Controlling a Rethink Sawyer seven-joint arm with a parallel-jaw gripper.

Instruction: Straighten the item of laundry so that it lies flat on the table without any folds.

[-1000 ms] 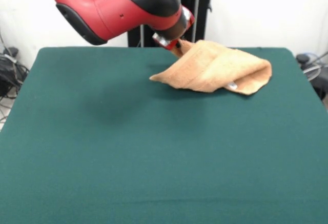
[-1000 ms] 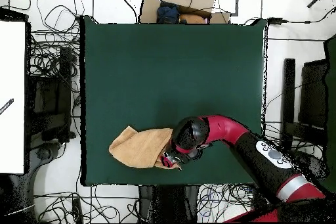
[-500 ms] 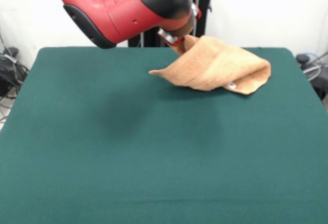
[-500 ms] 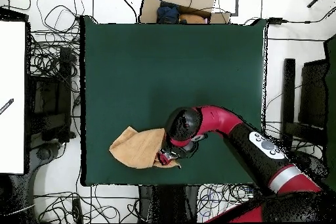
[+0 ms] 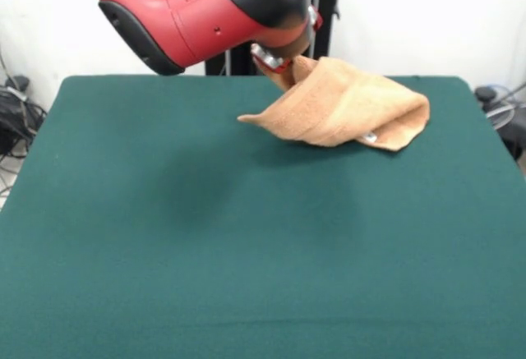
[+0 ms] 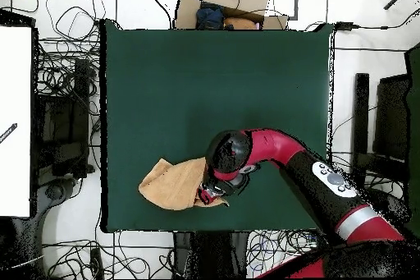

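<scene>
Hand (image 5: pixel 283 70) of red-and-black arm, as we see it, clamped on one corner of peach-orange terry-cloth towel (image 5: pixel 345 108), corner lifted off dark green cloth-covered desk (image 5: pixel 246 236). We note rest of towel draped in folded hump, lower edges resting on desk near far right corner in front view. Small white label (image 5: pixel 372 138) peeks under fold; we read no writing.

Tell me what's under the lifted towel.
The towel is held up at one corner by the gripper; below it shows green table and a small white label. Its folded underside is hidden.
</scene>
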